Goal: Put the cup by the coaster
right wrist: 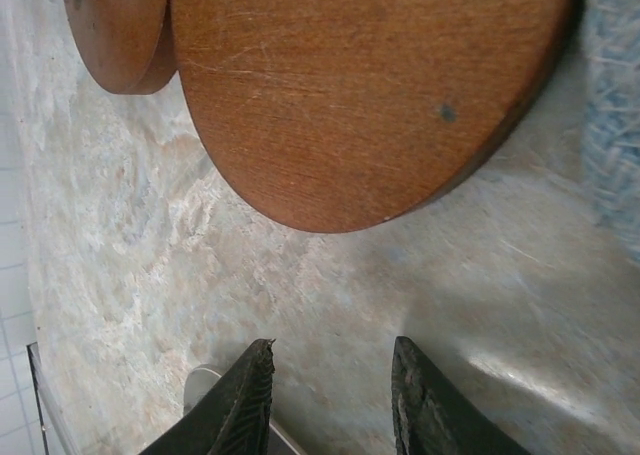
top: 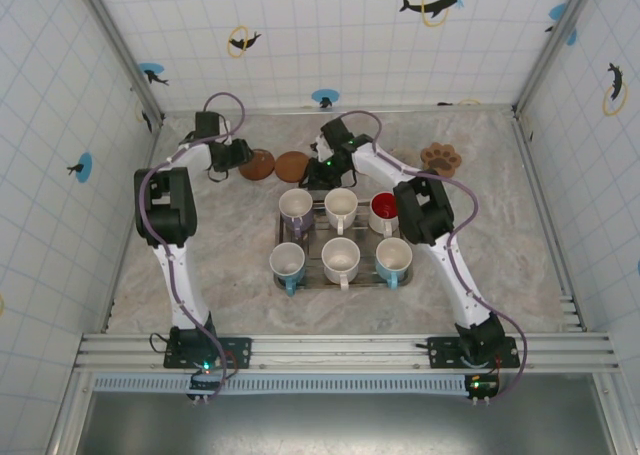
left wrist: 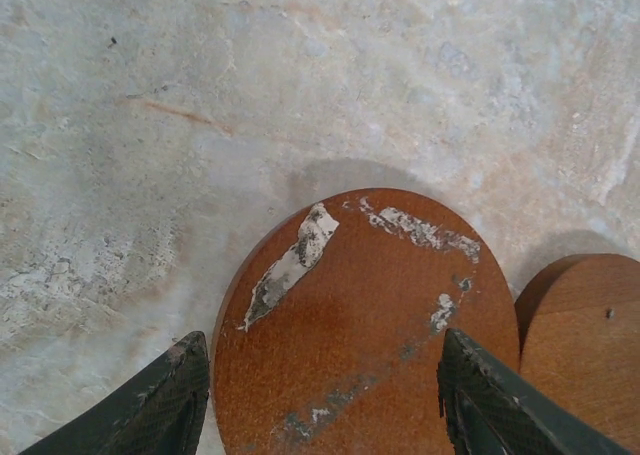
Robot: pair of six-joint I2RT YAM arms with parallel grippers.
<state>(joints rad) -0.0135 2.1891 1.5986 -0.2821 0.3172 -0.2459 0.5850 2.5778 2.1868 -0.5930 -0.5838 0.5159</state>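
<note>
We see six cups (top: 341, 256), all sitting in the tray (top: 316, 243) mid-table, none gripped. Just beyond it, the right gripper (right wrist: 333, 347) has its fingers apart and empty, over bare table beside the right wooden coaster (top: 292, 164). Left gripper (left wrist: 325, 360) is spread wide, over the left wooden coaster (left wrist: 360, 305); we cannot tell contact. Paw-print coaster (top: 441, 157) sits far right.

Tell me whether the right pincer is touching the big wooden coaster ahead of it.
Apart. In the right wrist view, a stretch of bare table separates the right pincer from the wooden coaster.
</note>
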